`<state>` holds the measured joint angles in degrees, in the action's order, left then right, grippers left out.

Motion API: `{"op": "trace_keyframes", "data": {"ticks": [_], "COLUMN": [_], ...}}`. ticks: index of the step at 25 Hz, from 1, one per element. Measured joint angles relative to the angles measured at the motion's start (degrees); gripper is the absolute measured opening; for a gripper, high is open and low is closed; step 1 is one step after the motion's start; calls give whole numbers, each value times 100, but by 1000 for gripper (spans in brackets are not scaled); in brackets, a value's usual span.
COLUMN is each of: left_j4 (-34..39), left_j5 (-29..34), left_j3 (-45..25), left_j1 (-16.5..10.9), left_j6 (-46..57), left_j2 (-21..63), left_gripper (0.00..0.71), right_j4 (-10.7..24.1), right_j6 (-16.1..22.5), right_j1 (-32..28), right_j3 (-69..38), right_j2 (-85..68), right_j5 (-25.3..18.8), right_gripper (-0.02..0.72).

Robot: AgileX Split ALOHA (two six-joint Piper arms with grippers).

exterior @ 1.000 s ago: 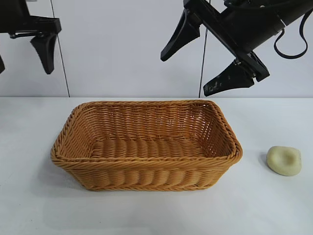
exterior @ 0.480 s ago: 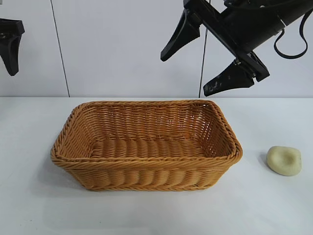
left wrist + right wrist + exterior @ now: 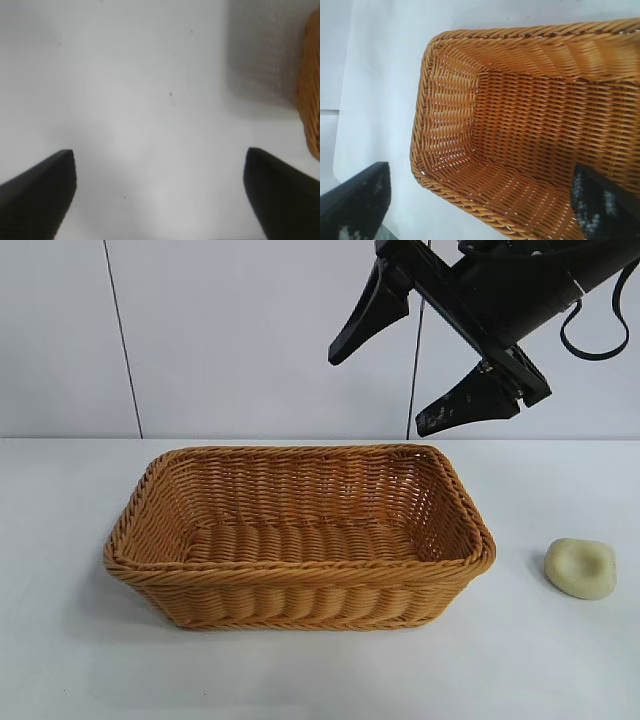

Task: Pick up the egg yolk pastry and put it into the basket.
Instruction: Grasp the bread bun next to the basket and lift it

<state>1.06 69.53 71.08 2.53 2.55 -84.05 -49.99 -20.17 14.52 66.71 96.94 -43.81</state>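
The left arm has gone from the exterior view altogether — a moment ago its dark fingers hung at the upper left edge, and now that corner is bare wall. From its own wrist view the left gripper [image 3: 160,192] looks straight down on empty white counter [image 3: 140,100], fingers spread wide and holding nothing, with only a sliver of the basket [image 3: 312,95] at the side. That retreat suggests the left arm is leaving the job to the other.

The right gripper [image 3: 425,350] has not budged — it hangs high above the far right corner of the basket [image 3: 300,575], fingers wide apart, empty, touching nothing. The egg yolk pastry [image 3: 580,568] sits untouched on the counter, right of the basket and clear of it, so the pick-up has not yet begun.
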Motion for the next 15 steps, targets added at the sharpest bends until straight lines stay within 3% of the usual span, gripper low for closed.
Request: {"op": "trace_keyframes", "data": {"ticks": [15], "left_j4": [0], "left_j5": [-191], "left_j3": [-3291], "left_j1": [0], "left_j6": [-6], "left_j2": [4720], "left_gripper": [648], "right_j4": [0], "right_j6": [2], "right_j1": [0], "right_j3": [0], "right_j2": [0], "right_j5": [0], "right_gripper": [695]}}
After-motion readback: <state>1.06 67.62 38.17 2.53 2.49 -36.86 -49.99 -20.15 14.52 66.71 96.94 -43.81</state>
